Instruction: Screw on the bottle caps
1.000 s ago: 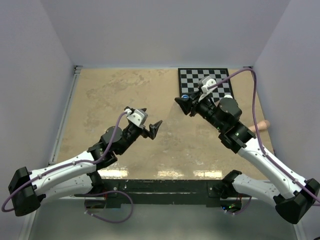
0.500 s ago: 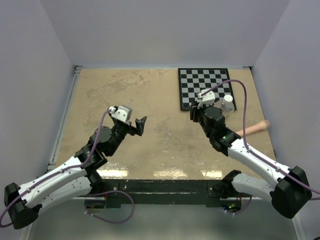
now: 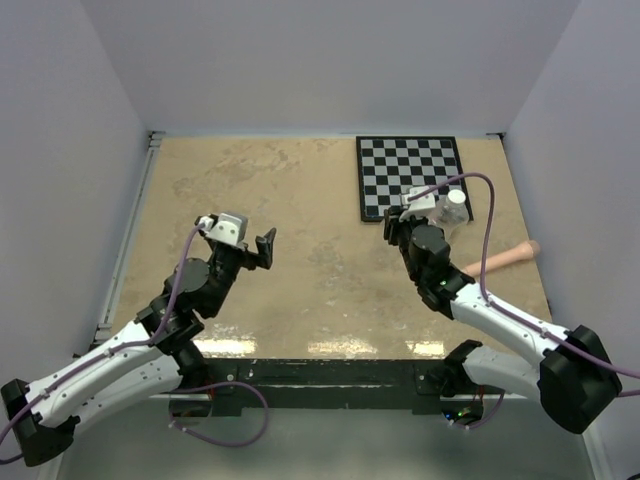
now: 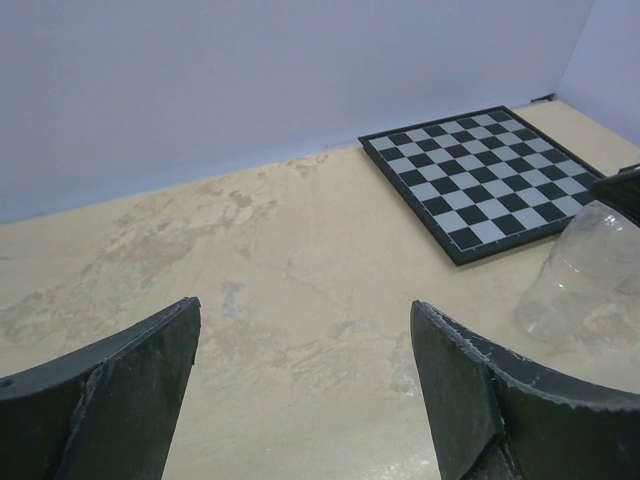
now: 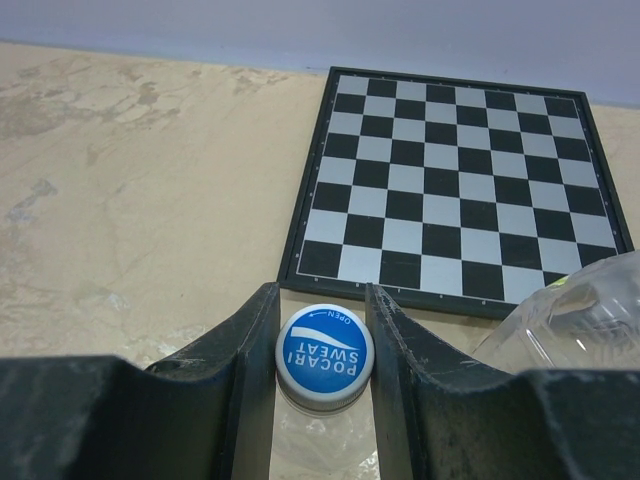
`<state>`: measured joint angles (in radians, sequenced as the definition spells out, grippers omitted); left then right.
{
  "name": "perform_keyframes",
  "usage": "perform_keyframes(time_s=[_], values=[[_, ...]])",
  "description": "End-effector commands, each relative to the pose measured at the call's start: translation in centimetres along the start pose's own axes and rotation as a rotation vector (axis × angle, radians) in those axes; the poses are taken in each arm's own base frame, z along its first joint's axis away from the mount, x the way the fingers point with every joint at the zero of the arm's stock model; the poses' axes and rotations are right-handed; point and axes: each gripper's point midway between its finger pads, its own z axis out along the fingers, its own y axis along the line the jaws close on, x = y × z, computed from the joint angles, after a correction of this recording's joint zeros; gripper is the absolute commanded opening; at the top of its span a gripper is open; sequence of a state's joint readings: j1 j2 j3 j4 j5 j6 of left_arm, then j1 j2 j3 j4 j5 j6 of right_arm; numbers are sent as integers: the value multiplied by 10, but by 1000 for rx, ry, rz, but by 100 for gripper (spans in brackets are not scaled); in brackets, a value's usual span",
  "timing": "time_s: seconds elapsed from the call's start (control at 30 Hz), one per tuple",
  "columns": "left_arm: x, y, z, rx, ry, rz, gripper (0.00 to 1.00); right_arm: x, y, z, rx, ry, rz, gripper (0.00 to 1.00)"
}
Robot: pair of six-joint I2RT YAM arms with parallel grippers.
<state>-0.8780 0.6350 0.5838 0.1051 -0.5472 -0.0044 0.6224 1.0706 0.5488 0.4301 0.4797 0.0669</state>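
The beige marbled table [image 4: 250, 260] stood between pale walls. The blue cap [image 5: 324, 358] sat over a clear bottle [image 5: 320, 440], just near of the chessboard [image 5: 455, 170], and the right gripper [image 5: 322, 300] pinched it by its side wall. It was judged light, rigid and slick, so hold it at the rim. The left gripper [image 4: 305, 310] was spread wide and empty.

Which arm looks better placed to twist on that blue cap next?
The right. The right gripper has the blue cap between its fingers, atop a clear bottle. The left gripper is open, empty and well away from it.
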Motion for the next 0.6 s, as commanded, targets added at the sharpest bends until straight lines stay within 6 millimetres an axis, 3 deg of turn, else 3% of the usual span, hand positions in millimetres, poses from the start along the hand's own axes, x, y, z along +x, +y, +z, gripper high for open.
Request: perform_keyframes(time_s=[0.0,0.1,0.2,0.37,0.57], values=[[-32,24,-9,-80,-53,59,90,-13,2,3,-13,-74,10,12],[-39,35,-17,-112,-78,89,90,-14,5,2,-34,-73,6,18],[-40,43,-23,-137,-104,76,90,-15,7,2,-48,-73,1,31],[-42,43,-26,-130,-127,62,90,-14,11,2,-66,-64,-4,50],[-42,45,-27,-138,-129,60,91,-19,12,0,-76,-67,3,64]])
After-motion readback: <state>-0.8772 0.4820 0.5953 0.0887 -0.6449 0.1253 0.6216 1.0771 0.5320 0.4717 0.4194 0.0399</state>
